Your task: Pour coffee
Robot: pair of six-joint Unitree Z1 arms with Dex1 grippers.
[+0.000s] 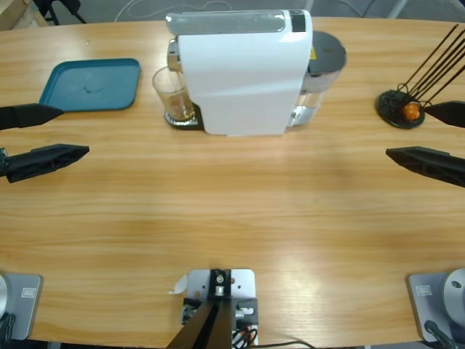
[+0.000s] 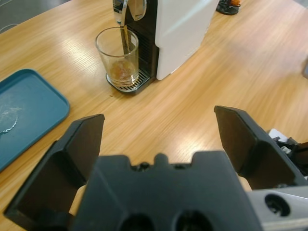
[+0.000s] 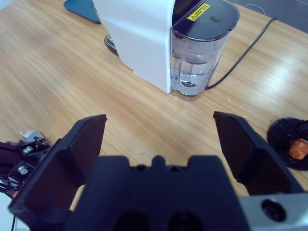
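machine (image 1: 243, 73) as landmark. glass (image 1: 172, 96) sits on the machine's drip tray, under the spout, at the machine's front end. coffee (image 2: 121, 72) is a thin brown layer in the glass bottom, pale and foamy at the edges; a brown stream (image 2: 125, 39) runs from spout into the glass.

left gripper (image 1: 45, 138) hangs well out from the machine on the spout side, jaws wide apart, nothing between them. right gripper (image 1: 429, 138) hangs well out on the water tank (image 3: 199, 53) side, jaws apart too, empty.

risks, as judged: taking the glass while the stream runs would spill onto the drip tray. glass is close against the machine's face, so a jaw may strike the machine or tip the glass on approach. smooth clear wall, likely slippery; a loose grip could let it slide.

teal tray (image 1: 91, 85) lies beyond the glass, away from the machine. capsule stand (image 1: 401, 109) past the tank end, one orange capsule in it.
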